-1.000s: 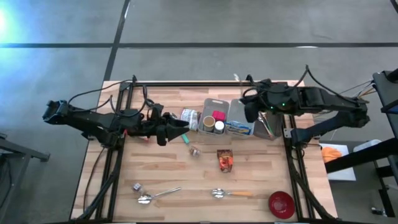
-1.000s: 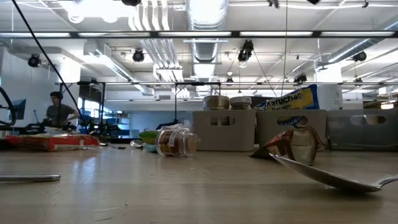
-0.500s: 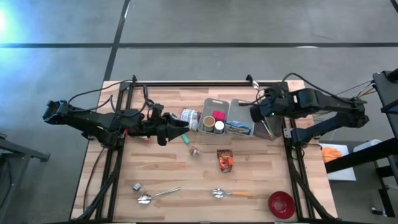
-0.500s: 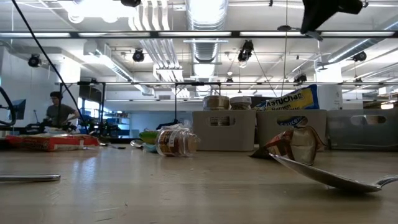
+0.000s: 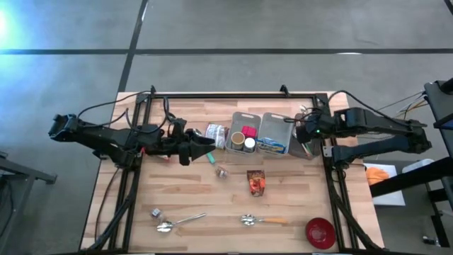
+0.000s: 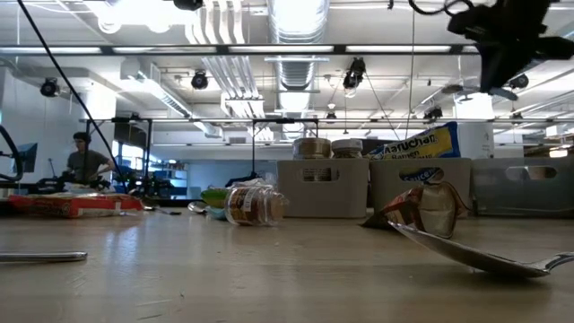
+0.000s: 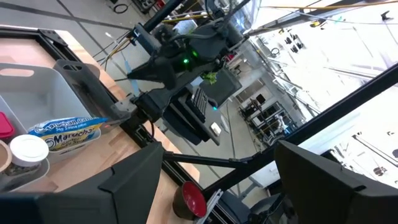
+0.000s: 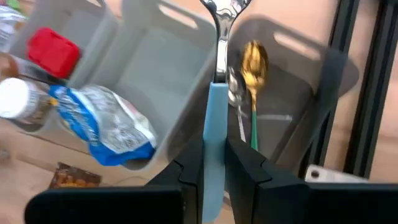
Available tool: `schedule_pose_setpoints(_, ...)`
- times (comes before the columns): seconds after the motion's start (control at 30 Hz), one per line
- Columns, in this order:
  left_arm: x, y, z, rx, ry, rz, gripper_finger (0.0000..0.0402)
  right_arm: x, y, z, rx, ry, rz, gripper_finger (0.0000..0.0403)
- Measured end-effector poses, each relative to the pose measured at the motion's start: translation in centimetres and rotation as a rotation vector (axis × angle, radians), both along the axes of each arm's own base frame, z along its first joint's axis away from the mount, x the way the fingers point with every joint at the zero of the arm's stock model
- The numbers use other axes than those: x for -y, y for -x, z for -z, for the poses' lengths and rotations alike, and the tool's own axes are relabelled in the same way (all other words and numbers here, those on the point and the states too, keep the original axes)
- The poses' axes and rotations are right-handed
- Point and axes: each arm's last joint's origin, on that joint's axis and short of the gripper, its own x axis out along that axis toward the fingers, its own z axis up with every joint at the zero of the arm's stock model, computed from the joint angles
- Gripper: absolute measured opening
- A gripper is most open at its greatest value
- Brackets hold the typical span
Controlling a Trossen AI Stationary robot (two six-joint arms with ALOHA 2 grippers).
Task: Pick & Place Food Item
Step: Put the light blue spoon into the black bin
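Observation:
My right gripper (image 8: 214, 163) is shut on a blue-handled metal utensil (image 8: 216, 93) and points steeply down over the rightmost grey bin (image 8: 323, 93), which holds a gold spoon (image 8: 254, 62). In the high view this gripper (image 5: 306, 132) is at the table's far right. The middle bin (image 5: 274, 126) holds a blue ramen packet (image 8: 102, 127). A small jar (image 5: 222, 172) and a red-orange packet (image 5: 255, 182) lie on the table. My left gripper (image 5: 205, 146) waits open and level left of the bins. My right gripper pinches the utensil's blue handle (image 8: 215, 127) between its two fingers. The handle lies across the fingers and the metal end (image 8: 222, 12) sticks out sideways, toward the back of the rightmost bin. Whether that end touches anything in the bin, I cannot tell.
The left bin (image 5: 244, 119) holds a red item and capped jars. A packet (image 5: 216, 133) lies beside it. Two spoons (image 5: 180, 222) (image 5: 263, 221) and a red bowl (image 5: 320, 231) lie near the front edge. Black frame rails (image 5: 212, 95) run along the table's sides.
My right gripper has moved toward the table's right edge and downward, from above the middle bin to above the rightmost bin. It has tipped steeply down and rolled, staying shut on the blue-handled utensil. It has come into the low view from above.

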Motion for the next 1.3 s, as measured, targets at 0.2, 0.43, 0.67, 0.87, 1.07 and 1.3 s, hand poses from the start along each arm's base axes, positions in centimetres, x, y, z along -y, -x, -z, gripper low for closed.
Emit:
schedule_pose_setpoints(0.2,-0.2,0.0,0.0,0.0,0.0,-0.009,0.0315,0.1,0.5,2.6,-0.007,-0.059,0.014,0.0034)
schedule_pose_setpoints(0.43,-0.6,-0.1,0.0,0.0,0.0,-0.021,0.0315,0.8,0.0,4.7,-0.135,-0.036,-0.064,0.0034)
schedule_pose_setpoints(0.67,-0.6,-0.1,0.0,0.001,0.001,-0.021,0.0315,2.0,-0.3,5.9,-0.224,-0.021,-0.106,0.0034)
schedule_pose_setpoints(0.87,-0.6,-0.1,0.0,0.0,0.001,-0.018,0.0315,2.6,-0.3,7.0,-0.269,-0.04,-0.088,0.0034)
schedule_pose_setpoints(1.07,-0.6,-0.1,0.1,-0.014,-0.001,-0.018,0.0315,2.8,-0.9,8.3,-0.245,-0.062,-0.092,0.0034)
schedule_pose_setpoints(1.3,-0.6,-0.1,0.2,-0.02,-0.001,-0.017,0.0315,2.7,-0.6,10.9,-0.279,-0.105,-0.071,0.0034)
